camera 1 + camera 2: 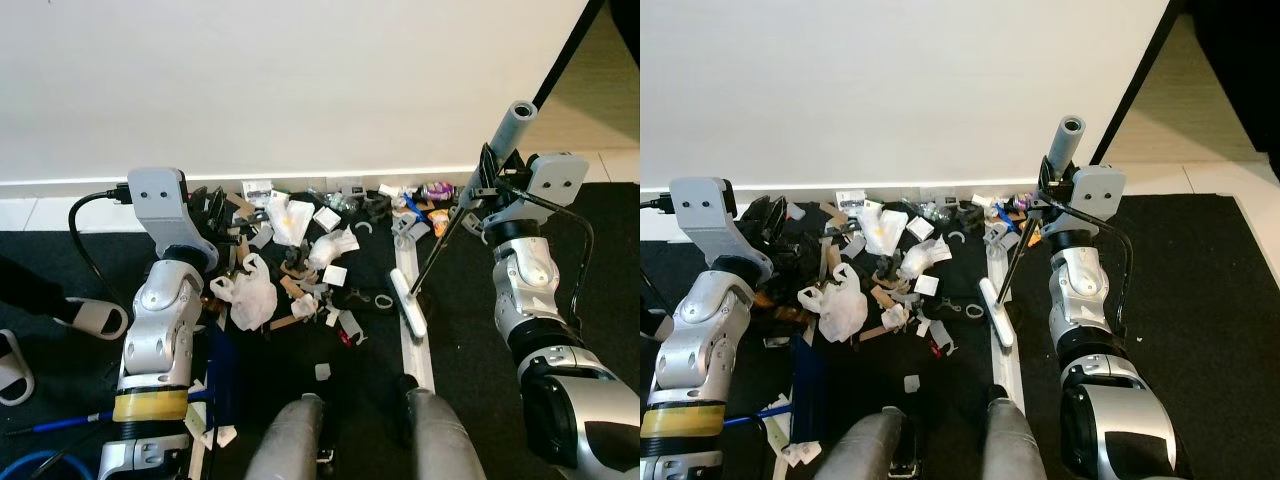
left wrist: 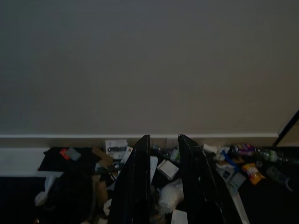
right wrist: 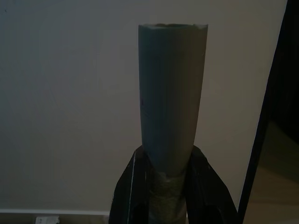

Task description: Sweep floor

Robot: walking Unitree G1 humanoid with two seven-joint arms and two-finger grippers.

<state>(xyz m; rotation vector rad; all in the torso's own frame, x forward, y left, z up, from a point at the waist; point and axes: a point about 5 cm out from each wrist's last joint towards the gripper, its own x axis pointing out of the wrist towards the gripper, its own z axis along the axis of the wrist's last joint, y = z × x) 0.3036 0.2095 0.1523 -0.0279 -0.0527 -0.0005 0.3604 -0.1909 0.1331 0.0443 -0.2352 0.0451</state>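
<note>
While the broom [image 1: 455,215] is clamped by its grey handle in the right hand [image 3: 169,179], its white head [image 1: 408,303] rests on the dark floor [image 1: 480,290] beside the litter pile [image 1: 300,255] heaped against the baseboard. The left hand [image 2: 161,182] is held over the pile, fingers parted and holding nothing. Sweeping is judged partly done: litter is gathered but not removed.

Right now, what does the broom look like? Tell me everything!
The broom has a thin dark pole with a thick grey handle end on top and a flat white head resting on the dark floor beside the litter pile. It leans toward the wall, and the right end effector is clamped around its handle.
</note>
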